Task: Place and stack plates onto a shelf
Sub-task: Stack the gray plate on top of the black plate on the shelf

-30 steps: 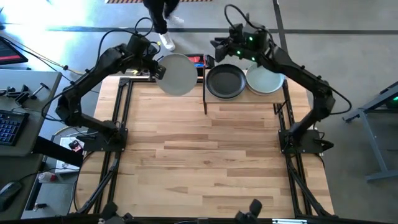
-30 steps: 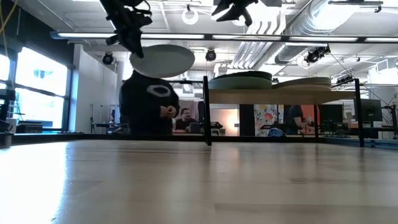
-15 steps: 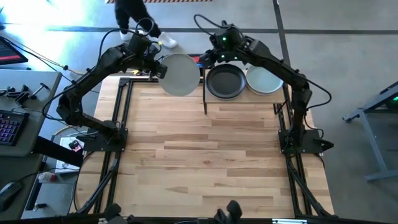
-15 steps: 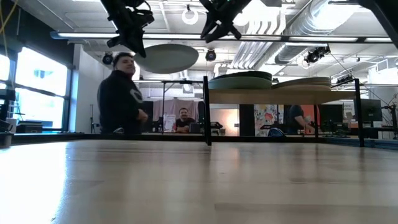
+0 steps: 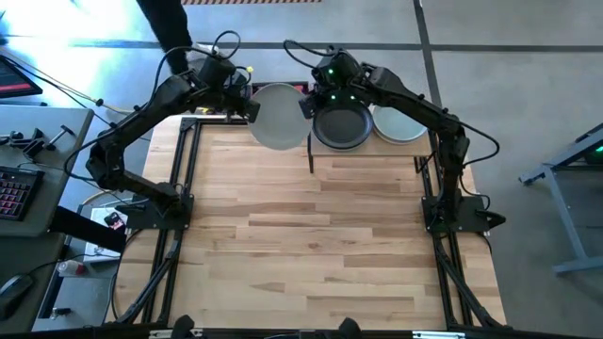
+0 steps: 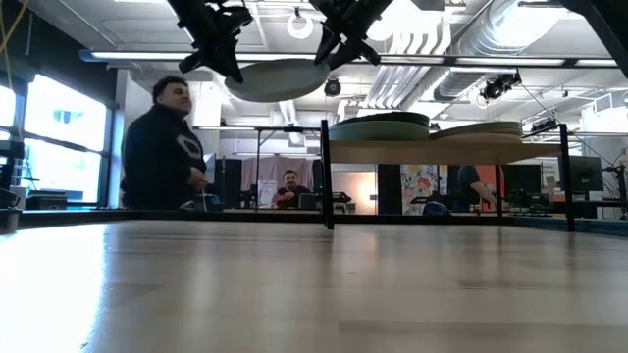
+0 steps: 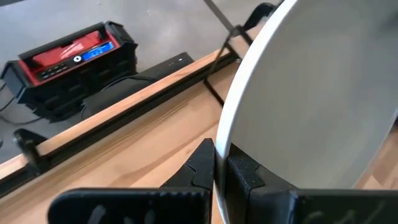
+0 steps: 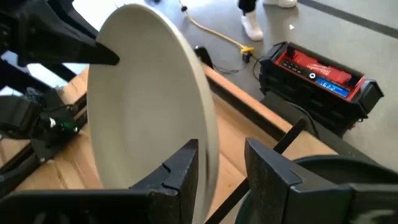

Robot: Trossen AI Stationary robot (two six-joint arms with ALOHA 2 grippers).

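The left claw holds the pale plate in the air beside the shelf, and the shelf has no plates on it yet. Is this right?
Not quite. The left claw does hold the pale plate in the air beside the shelf, but the shelf already has plates: the high view shows a dark plate and a light plate on it.

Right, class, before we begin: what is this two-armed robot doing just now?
The left gripper holds a round pale grey plate by its rim in the air, beside the light-wood shelf on black legs. The right gripper, jaws open, sits around the plate's opposite rim. A black plate and a pale green plate top the shelf's stacks.
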